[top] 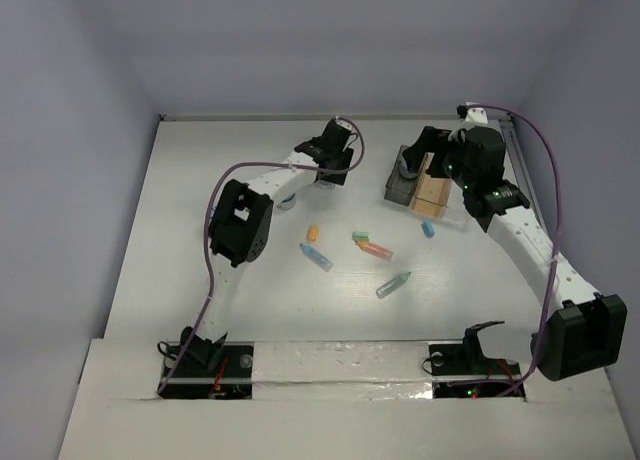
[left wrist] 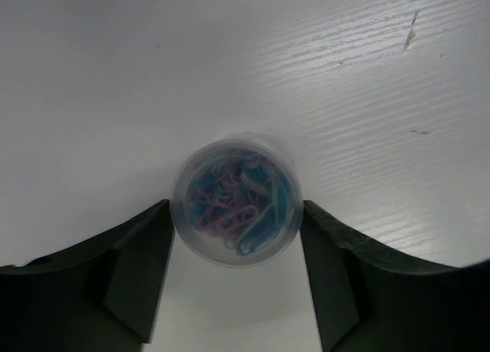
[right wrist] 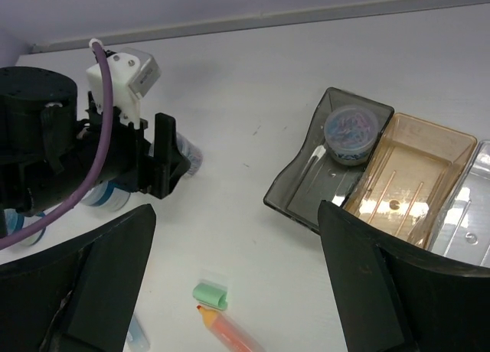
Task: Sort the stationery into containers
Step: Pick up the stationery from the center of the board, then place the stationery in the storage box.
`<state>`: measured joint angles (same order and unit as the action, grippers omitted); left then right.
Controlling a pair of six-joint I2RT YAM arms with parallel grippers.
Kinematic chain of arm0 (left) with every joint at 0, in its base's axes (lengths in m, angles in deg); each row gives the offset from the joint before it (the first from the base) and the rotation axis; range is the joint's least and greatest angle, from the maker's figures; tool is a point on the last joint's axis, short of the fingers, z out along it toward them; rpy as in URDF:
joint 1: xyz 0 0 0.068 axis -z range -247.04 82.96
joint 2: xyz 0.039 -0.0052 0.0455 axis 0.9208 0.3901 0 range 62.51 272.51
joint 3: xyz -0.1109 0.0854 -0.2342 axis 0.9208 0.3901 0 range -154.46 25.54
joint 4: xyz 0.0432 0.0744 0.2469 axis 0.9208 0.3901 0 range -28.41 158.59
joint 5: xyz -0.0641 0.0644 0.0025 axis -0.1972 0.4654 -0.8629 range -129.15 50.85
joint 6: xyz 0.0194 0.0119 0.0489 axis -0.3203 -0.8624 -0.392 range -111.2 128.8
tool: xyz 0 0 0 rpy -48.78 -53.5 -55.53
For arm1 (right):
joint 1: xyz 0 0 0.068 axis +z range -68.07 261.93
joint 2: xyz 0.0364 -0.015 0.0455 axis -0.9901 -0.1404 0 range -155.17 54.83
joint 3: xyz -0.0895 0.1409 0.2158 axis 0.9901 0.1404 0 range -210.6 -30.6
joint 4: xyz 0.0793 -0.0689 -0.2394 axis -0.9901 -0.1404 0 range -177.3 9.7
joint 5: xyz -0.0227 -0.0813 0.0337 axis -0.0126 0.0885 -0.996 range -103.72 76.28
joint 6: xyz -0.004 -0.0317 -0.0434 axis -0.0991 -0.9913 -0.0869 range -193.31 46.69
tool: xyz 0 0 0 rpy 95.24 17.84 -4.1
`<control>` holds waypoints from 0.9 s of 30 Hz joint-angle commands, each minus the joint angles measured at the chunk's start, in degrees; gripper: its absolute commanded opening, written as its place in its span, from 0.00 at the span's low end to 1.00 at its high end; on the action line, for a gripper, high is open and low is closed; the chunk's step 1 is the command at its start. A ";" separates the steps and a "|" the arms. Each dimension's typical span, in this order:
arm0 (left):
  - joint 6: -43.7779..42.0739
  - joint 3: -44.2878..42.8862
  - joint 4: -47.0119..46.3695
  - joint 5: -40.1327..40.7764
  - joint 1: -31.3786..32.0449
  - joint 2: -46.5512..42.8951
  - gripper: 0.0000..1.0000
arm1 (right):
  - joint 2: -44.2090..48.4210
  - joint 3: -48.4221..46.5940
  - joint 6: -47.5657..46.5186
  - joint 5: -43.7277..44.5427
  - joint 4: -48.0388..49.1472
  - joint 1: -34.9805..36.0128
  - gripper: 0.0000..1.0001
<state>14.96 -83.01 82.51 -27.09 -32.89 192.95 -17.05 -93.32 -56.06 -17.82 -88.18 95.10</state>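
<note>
The left gripper (left wrist: pixel 236 222) has closed on the first jar (left wrist: pixel 236 187), clear and full of paper clips, standing on the table (left wrist: pixel 115 76) with a finger against each side. Two more jars sit beside that arm. The right gripper (right wrist: pixel 237 237) hangs wide open and empty near three joined trays. The dark grey tray (right wrist: pixel 298 187) holds the fourth jar (right wrist: pixel 351 132), then come the tan tray (right wrist: pixel 413 176) and the clear tray (right wrist: pixel 478 214). Six sticks lie loose mid-table: an orange stick (top: pixel 312 233), a salmon stick (top: pixel 376 249), a long blue stick (top: pixel 318 257), a short blue stick (top: pixel 428 228), a short green stick (top: pixel 360 238) and a long green stick (top: pixel 394 284).
</note>
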 commanded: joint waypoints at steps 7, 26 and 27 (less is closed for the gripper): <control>-0.88 -3.42 -1.42 -0.27 0.21 -1.40 0.16 | 2.53 0.23 0.41 -1.70 2.87 -0.16 0.91; 5.63 0.73 -18.03 -13.46 13.83 -15.93 0.15 | 16.06 3.39 1.29 11.13 1.90 -0.16 0.86; 5.45 -0.59 -17.77 -13.37 14.53 -14.95 0.15 | 16.41 3.48 1.38 11.30 2.16 -0.16 0.86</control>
<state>19.61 -81.22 67.24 -39.22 -17.98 175.24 -1.75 -89.69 -55.01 -8.53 -87.76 95.10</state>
